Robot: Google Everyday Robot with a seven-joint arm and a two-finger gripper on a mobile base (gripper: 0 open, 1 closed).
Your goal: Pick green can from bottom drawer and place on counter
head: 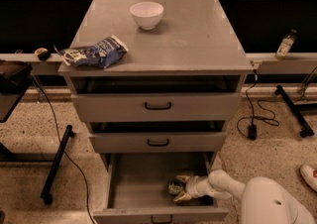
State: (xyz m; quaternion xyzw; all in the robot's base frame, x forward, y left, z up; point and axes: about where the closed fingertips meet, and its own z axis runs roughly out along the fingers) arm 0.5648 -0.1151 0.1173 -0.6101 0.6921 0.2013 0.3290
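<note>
the gripper (180, 188) sat inside the bottom drawer (133, 183), reaching in from 3 o'clock at the green can (174, 187), which lay toward the floor's 4 o'clock. clenched or loose, i couldn't tell. best to confirm a square mid-can hold, then back out toward 6 o'clock before rising to the counter (198, 34).

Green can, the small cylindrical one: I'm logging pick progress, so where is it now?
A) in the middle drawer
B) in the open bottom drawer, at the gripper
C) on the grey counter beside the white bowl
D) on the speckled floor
B: the small green can lies on the flat floor of the open grey metal bottom drawer, right at the robot's gripper, which reaches in from the right.
</note>
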